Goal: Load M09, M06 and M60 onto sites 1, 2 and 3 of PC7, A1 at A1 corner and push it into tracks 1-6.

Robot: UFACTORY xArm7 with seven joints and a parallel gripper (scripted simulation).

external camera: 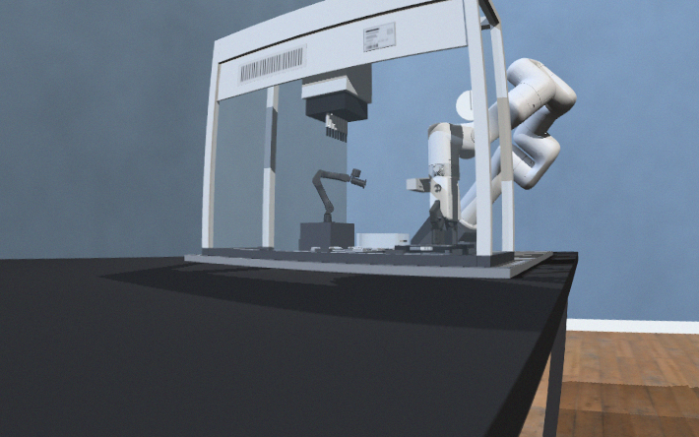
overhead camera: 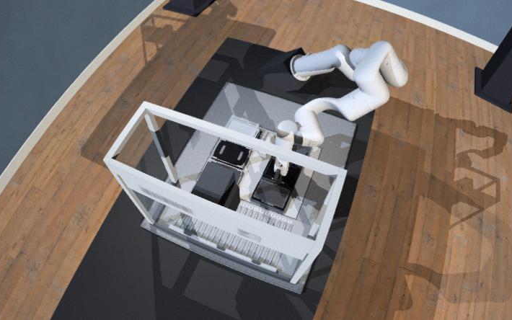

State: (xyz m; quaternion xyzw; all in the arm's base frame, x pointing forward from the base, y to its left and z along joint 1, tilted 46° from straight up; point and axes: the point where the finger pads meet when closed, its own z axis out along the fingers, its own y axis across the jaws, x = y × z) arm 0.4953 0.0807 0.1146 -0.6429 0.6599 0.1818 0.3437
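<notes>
On the grey deck under the white frame (overhead camera: 246, 137), a long dark carrier (overhead camera: 277, 187) lies in front of the rails (overhead camera: 250, 234), its length running from the arm's side toward the ribbed tracks. The end nearest the rails bears a flat, dark, glossy plate (overhead camera: 270, 195); the stretch behind it looks finely gridded, and the gripper (overhead camera: 278, 176) hangs over that part. Beside the carrier stands a row of three nests: a tall dark block (overhead camera: 215, 181) nearest the rails, then a black tray with two pale slots (overhead camera: 231, 153), then a pale plate (overhead camera: 243, 127).

The white arm (overhead camera: 353, 95) folds back from its base and comes down with the wrist pointing straight at the carrier. The fingers are spread fully and grip nothing. Whether the tips touch the carrier cannot be told. In the side view the gripper (external camera: 441, 224) stands low, just above the deck (external camera: 363, 267).
</notes>
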